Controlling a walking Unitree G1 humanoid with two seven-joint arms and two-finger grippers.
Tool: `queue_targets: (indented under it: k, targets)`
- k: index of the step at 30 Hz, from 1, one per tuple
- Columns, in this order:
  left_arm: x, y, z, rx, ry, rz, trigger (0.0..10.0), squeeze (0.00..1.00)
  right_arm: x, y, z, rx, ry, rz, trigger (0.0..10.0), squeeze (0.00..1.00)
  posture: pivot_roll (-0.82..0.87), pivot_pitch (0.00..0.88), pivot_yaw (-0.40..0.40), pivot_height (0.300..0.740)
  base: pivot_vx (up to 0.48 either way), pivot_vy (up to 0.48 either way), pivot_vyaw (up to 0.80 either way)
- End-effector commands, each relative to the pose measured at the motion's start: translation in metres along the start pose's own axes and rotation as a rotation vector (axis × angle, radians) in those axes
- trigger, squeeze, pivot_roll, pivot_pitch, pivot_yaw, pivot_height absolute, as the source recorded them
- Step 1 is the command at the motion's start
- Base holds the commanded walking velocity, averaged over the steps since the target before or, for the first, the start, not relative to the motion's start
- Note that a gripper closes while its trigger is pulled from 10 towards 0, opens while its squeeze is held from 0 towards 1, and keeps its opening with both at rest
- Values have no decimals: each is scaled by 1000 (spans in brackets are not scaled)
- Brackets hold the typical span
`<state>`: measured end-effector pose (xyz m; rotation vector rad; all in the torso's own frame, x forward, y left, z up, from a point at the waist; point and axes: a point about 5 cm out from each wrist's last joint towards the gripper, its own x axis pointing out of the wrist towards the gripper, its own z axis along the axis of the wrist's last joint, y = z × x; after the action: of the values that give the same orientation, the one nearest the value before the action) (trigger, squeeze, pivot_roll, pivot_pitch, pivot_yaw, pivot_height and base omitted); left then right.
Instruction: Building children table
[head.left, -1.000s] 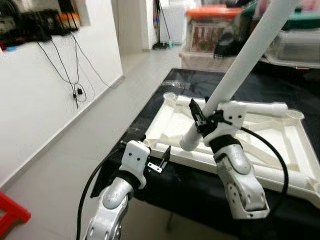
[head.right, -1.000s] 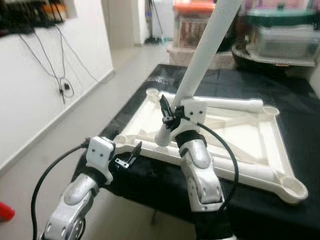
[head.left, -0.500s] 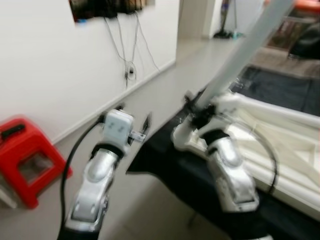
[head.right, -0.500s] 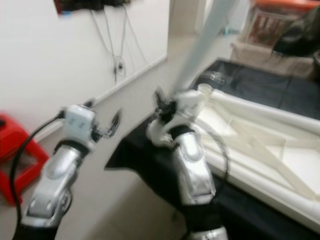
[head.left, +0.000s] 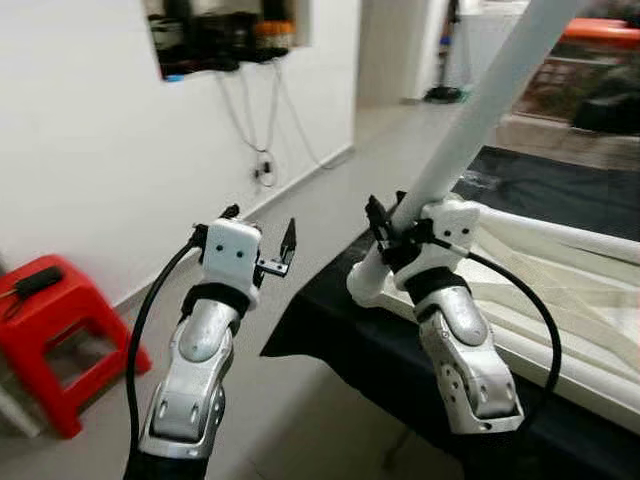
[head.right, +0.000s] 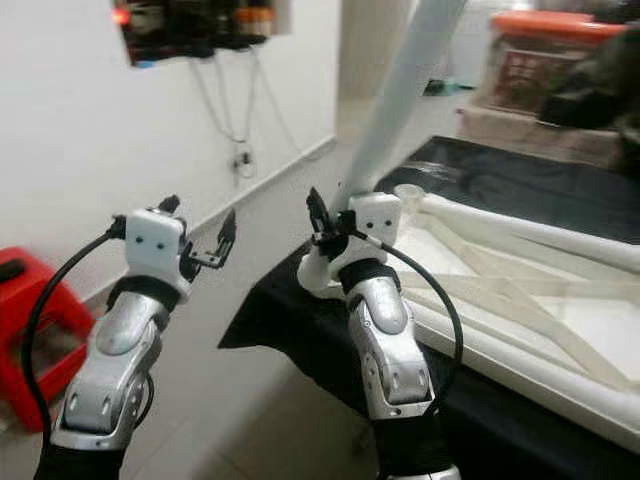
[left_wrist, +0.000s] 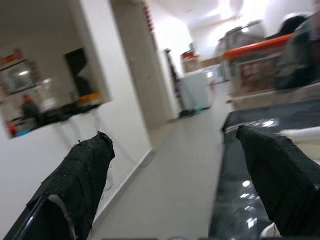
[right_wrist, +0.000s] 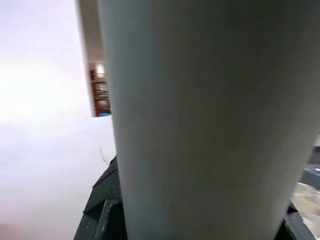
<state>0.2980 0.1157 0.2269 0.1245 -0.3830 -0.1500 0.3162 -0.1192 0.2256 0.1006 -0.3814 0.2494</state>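
My right gripper (head.left: 392, 236) is shut on a long white table leg (head.left: 480, 110), which slants up to the right. The leg's lower end (head.left: 365, 287) is by the near left corner of the upturned white tabletop frame (head.left: 545, 227); I cannot tell if they touch. The frame lies on a black-covered table (head.left: 335, 345). In the right wrist view the leg (right_wrist: 200, 120) is very close, with a dark finger (right_wrist: 105, 220) beside it. My left gripper (head.left: 260, 230) is raised left of the table, over the floor, open. Nothing lies between its fingers (left_wrist: 80, 175).
A red stool (head.left: 50, 330) stands on the floor at the left, by the white wall with hanging cables (head.left: 262, 165). Storage boxes, one with an orange lid (head.left: 600, 30), stand behind the table. Open floor runs between the wall and the table.
The view has swung left, bringing the red stool in. My left gripper has risen from the table's front edge and now sits level with the right gripper, which keeps hold of the leg.
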Motion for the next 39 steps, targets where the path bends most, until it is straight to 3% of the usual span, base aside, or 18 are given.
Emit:
queue_targets:
  k: [1,12,31,33,39]
  targets:
    - [1,4,-3,12,16,18,10000,0,1,3,3,9,-19,4,10000,0,8,0,-3,740,0,0,-544]
    - [2,4,-2,19,4,31,10000,0,0,3,1,11,-17,0,10000,0,7,2,0,740,0,0,0]
    - [1,-3,0,18,3,-3,10000,0,-2,7,-2,33,-9,-3,10000,0,12,25,1,740,245,0,0]
    - [3,-2,2,-11,4,11,10000,0,-2,7,-2,32,-9,-5,10000,0,11,26,1,740,244,0,0]
    - [5,-5,6,28,-20,-8,10000,0,-3,6,-3,34,-6,-11,10000,0,14,27,2,740,244,0,0]
